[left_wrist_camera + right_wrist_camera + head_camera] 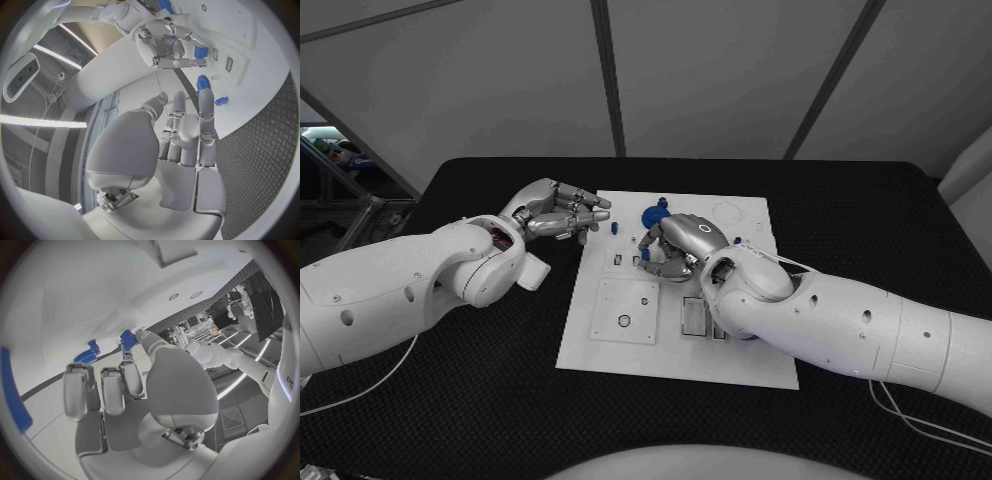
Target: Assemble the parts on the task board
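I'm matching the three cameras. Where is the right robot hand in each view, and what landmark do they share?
Head view: right robot hand over the middle of the task board.
Left wrist view: beyond the left robot hand, over the board, pinching a blue part.
Right wrist view: its own palm and fingers in the middle.
Shared landmark: the white task board.
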